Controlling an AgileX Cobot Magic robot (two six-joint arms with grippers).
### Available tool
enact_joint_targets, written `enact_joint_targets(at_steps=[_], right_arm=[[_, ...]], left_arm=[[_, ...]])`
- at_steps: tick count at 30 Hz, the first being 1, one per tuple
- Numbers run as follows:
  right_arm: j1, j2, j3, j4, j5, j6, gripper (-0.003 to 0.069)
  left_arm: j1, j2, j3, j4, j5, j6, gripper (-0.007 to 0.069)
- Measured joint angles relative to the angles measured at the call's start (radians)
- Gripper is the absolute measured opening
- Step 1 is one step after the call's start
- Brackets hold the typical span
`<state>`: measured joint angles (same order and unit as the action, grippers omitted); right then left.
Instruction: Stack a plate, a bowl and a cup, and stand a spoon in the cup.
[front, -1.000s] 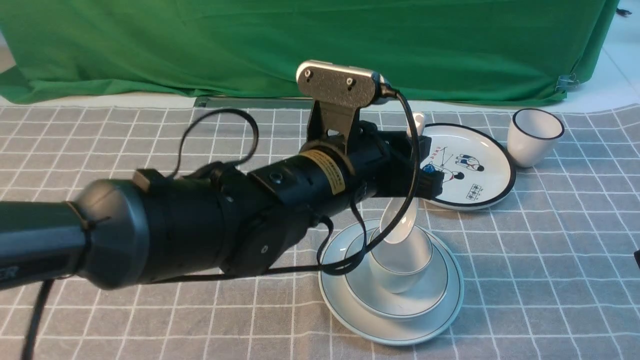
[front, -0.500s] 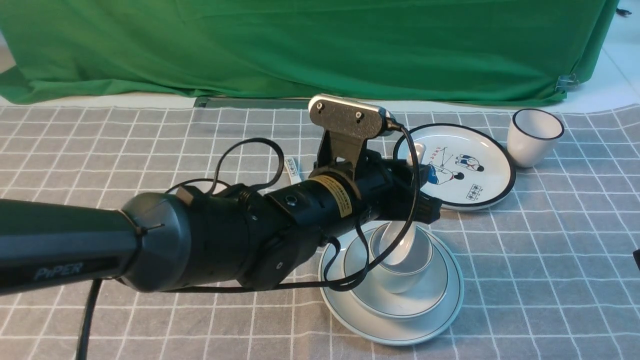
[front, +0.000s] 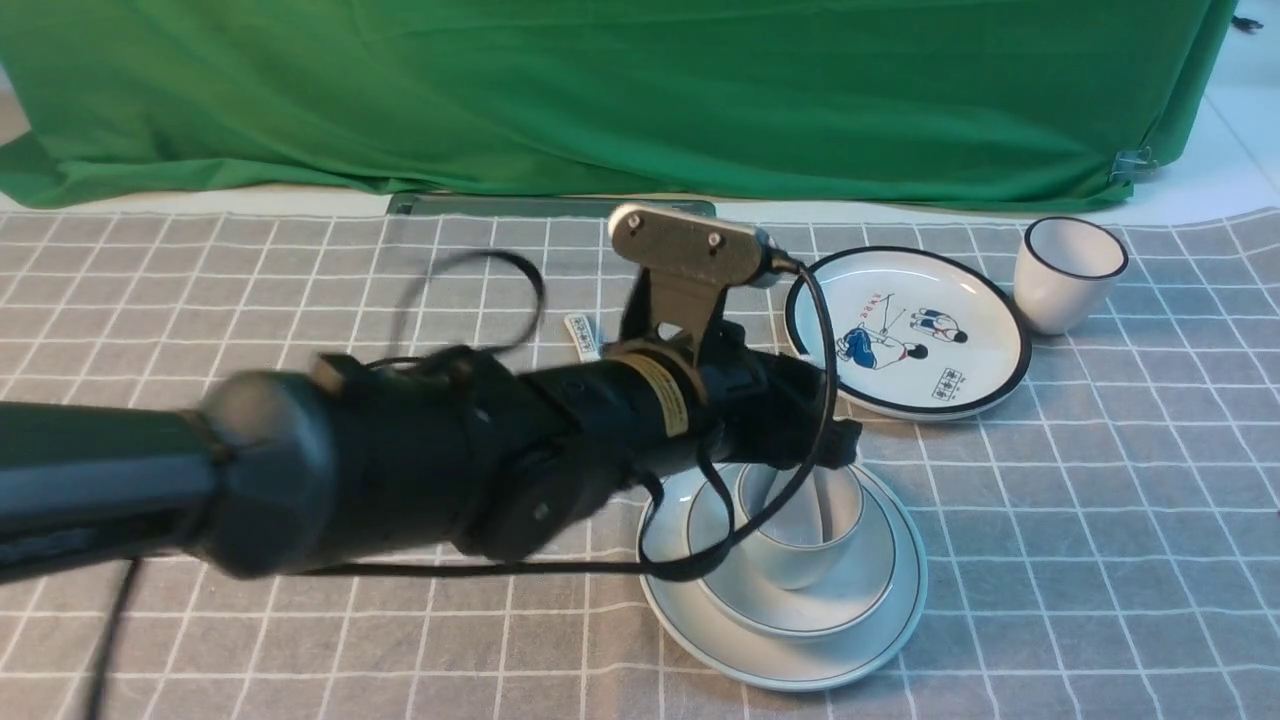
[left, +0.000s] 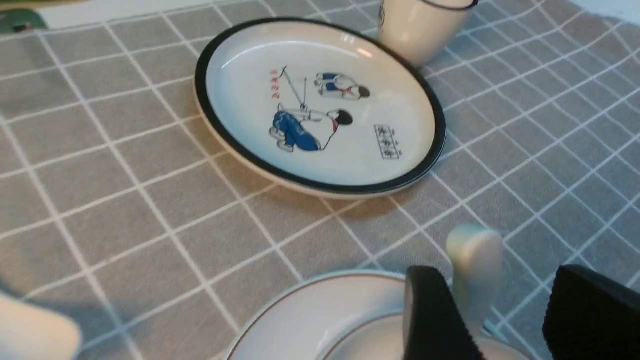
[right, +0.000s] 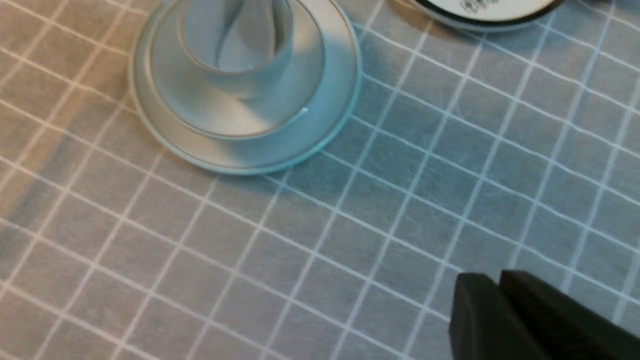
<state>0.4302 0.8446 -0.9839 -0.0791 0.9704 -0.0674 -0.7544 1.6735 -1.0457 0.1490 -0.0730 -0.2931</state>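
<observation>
The plate (front: 700, 640), the bowl (front: 870, 590) and the cup (front: 800, 565) stand stacked on the checked cloth. The spoon (front: 828, 500) stands in the cup, its bowl down. My left gripper (front: 840, 440) hovers just over the cup. In the left wrist view the left gripper (left: 505, 310) is open. The spoon handle (left: 475, 270) rises between its fingers, close against one finger (left: 435, 320) and well apart from the other. My right gripper (right: 500, 300) is shut and empty, high over bare cloth, some way from the stack (right: 245, 85).
A black-rimmed plate with cartoon figures (front: 910, 330) lies just behind the stack. A black-rimmed white cup (front: 1068, 272) stands to its right. A short spoon with a printed handle (front: 582, 337) pokes out behind my left arm. Green cloth hangs along the back.
My left arm came down with the spoon until it sat in the cup. Its jaws then spread and let go of the handle. The right gripper stayed put.
</observation>
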Motion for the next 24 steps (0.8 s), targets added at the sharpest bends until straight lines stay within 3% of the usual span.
enact_joint_targets(at_steps=[1,4,8,13,18,24], right_arm=[[0.0,0.0,-0.004,-0.007,0.001,0.005,0.0089],[0.0,-0.044,-0.083,-0.132,0.002,0.058,0.009],[0.0,-0.197,-0.116,-0.191,-0.087,0.139,0.0087],[0.0,-0.429,-0.012,-0.205,-0.25,0.178,0.0076],[0.0,-0.735,0.284,-0.207,-0.578,0.189,0.0074],[0.0,-0.848,0.466,-0.207,-0.819,0.19,0.0073]], left_arm=[[0.002,-0.017,-0.002,0.003,0.015,0.001,0.0298],[0.031,-0.182,-0.023,0.068,0.287,0.019,0.0167],[0.083,-0.398,0.006,0.102,0.477,0.022,0.0029],[0.119,-0.666,0.18,0.11,0.475,-0.014,0.0006],[0.137,-1.061,0.515,0.112,0.408,-0.075,0.0003],[0.137,-1.344,0.722,0.107,0.353,-0.176,0.0006]])
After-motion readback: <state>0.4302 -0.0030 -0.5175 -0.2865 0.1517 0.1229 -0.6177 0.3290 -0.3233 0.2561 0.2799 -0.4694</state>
